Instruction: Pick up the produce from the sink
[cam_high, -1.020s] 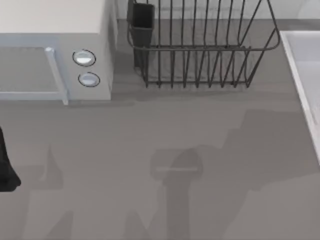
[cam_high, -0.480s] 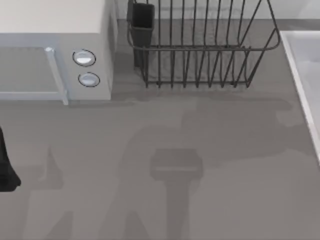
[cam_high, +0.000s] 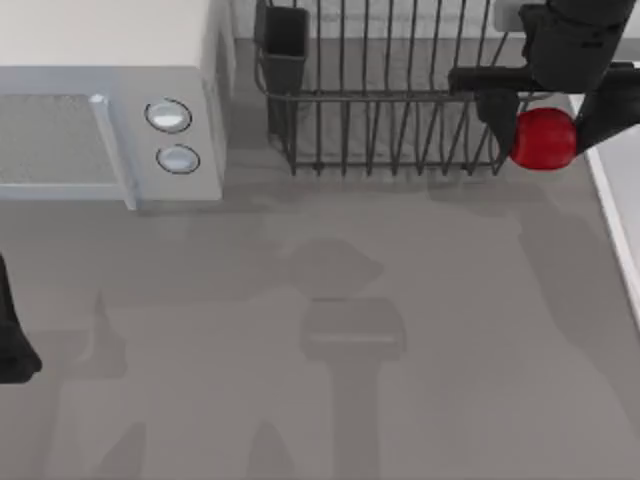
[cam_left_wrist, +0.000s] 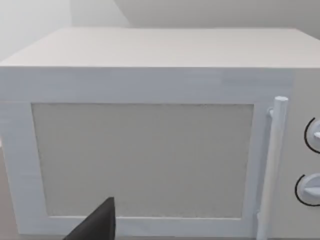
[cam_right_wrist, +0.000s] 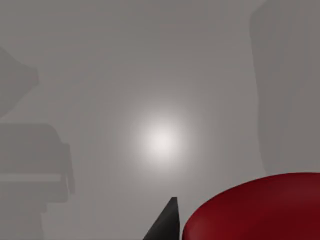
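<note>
— One small glossy red roundish fruit (cam_high: 544, 138) is seen clamped between the dark fingers of the right gripper (cam_high: 545, 120), high at the top view's right, over the corner of the dark wire dish rack (cam_high: 400, 100).

— Is the pale grey-white rectangular sink (cam_high: 612, 190) lying under it?

— Not squarely. The sink's raised rim is seen just to the right of the fruit, so the fruit is judged to be lifted clear of the basin and carried to its left, above the grey table (cam_high: 330, 330).

— Which arm is nearer?

— Only the right one is near; the fruit is shown close against its wrist camera (cam_right_wrist: 260, 207). The left arm (cam_high: 12, 330) is parked at the table's left edge, facing the white microwave (cam_left_wrist: 150, 140), and whether its fingers are apart cannot be told.
</note>
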